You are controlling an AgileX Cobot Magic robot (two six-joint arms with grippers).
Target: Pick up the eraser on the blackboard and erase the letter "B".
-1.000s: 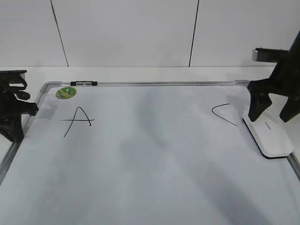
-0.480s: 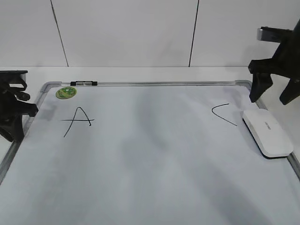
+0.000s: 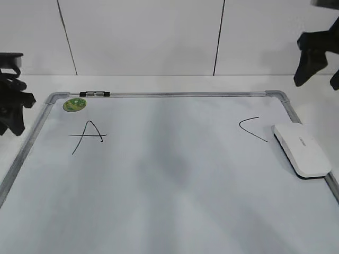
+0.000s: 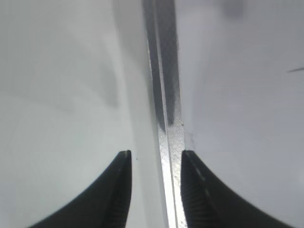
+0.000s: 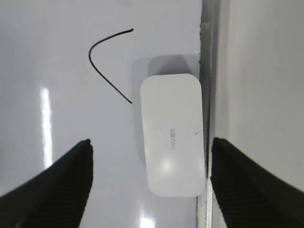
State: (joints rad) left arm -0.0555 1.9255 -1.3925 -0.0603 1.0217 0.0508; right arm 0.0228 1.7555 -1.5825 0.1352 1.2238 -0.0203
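Observation:
The white eraser (image 3: 301,150) lies flat on the blackboard (image 3: 169,180) at its right edge, next to the frame. In the right wrist view the eraser (image 5: 173,135) lies below and between the wide-open jaws. My right gripper (image 3: 318,79) is open, empty and raised high above the board's far right corner; in its own view its jaws (image 5: 151,142) are far apart. My left gripper (image 3: 11,124) is open and empty at the board's left edge; its jaws (image 4: 156,154) straddle the silver frame (image 4: 164,95). No letter "B" shows on the board.
A black "A" (image 3: 89,135) is at the left and a "C" (image 3: 251,128) at the right, just left of the eraser; the "C" also shows in the right wrist view (image 5: 107,61). A green sticker (image 3: 74,105) sits at the far left corner.
My right gripper has risen up and back from just over the eraser, which stays on the board. My left gripper has also lifted a little.

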